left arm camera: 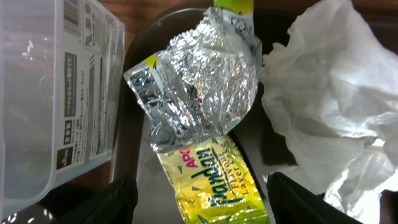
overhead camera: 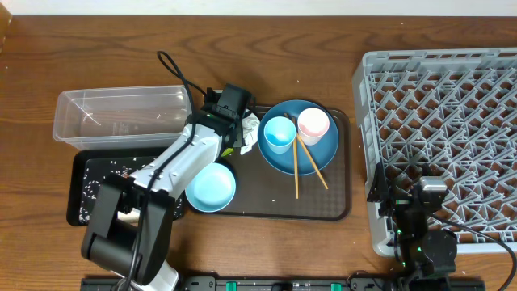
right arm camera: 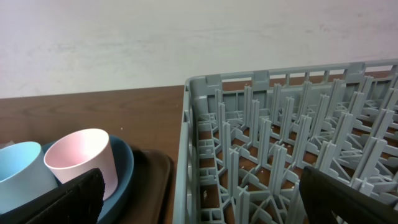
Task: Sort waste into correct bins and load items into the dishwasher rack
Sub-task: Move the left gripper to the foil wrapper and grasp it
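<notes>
Bright, even light — glare on the foil wrapper [left arm camera: 199, 81].

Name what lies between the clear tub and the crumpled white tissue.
The crumpled silver-and-yellow snack wrapper lies there, shown best in the left wrist view.

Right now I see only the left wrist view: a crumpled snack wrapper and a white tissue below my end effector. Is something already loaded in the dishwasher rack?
Observer: No dishes show in the grey dishwasher rack.
Operator: Where do the cups stand?
Observer: The pink cup and the light-blue cup stand side by side on the dark-blue plate.
Operator: And the black tray?
Observer: The black tray lies beside the clear tub, on the robot's side, with a white-speckled pattern inside it.
</notes>
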